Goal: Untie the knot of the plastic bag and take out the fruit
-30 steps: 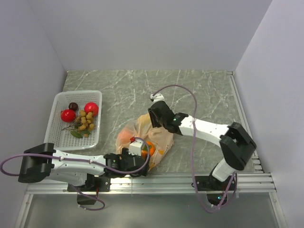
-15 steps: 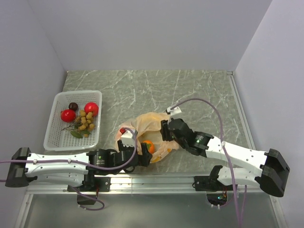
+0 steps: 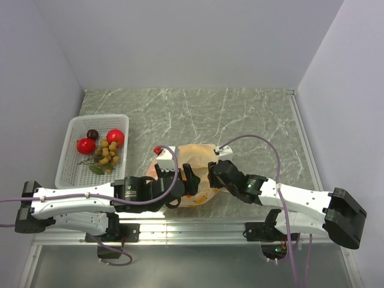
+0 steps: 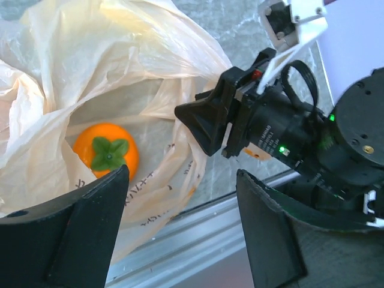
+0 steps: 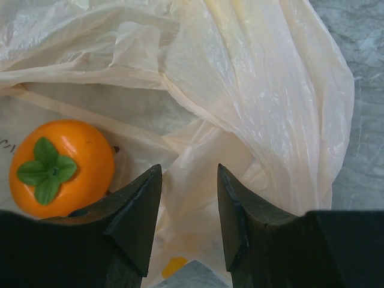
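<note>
Grey-green marbled table (image 3: 252, 114), white walls around; one plastic bag (image 3: 195, 155) lies open near the front edge, one persimmon (image 4: 106, 150) inside; one basket (image 3: 67, 157) at left holds two red fruits (image 3: 86, 145), one dark fruit (image 3: 92, 134), one tan cluster (image 3: 108, 152); left gripper (image 4: 180, 180) spread wide, right gripper (image 5: 187, 171) slightly parted, both empty over the bag.

- the basket (image 3: 71, 128) sits on the left side of the table (image 3: 252, 120), well apart from the plastic bag (image 3: 198, 153)
- in it there's a cluster (image 3: 108, 153), with three round fruits (image 3: 115, 137) behind and left of it
- the bag lies mid-table, near the front edge
- one fruit (image 4: 107, 153) sits inside the bag
- left gripper (image 3: 182, 179) is at the bag's left, right gripper (image 3: 213, 172) at its right
</note>
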